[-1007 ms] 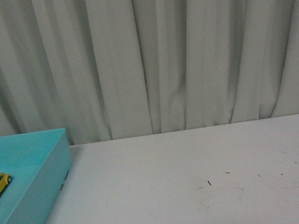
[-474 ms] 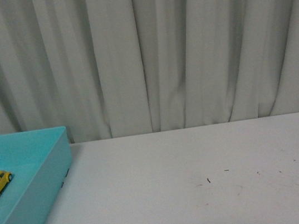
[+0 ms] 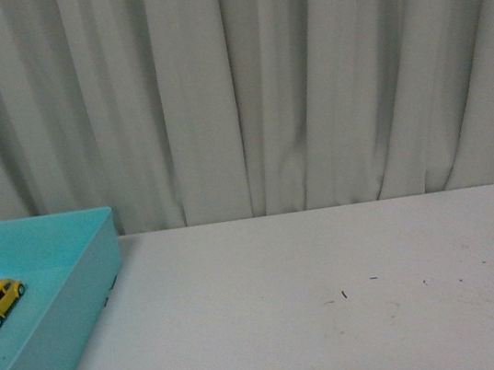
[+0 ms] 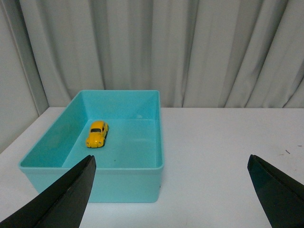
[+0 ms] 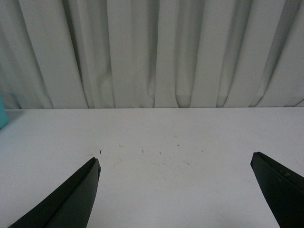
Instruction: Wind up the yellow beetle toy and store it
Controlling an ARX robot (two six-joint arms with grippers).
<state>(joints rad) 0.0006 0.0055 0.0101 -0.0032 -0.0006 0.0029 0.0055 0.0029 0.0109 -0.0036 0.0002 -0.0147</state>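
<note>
Resting glossy yellow beetle toy point(image 4: 97, 133)

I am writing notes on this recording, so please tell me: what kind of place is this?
Probably a staged test area, not a home: a plain white table, a pale pleated curtain behind it, and only a teal bin holding the yellow beetle toy.

yellow beetle toy point(image 4: 97, 133) on floor of teal bin point(image 4: 137, 179), near its back wall, left gripper point(image 4: 171, 190) fingers spread wide, empty
</note>
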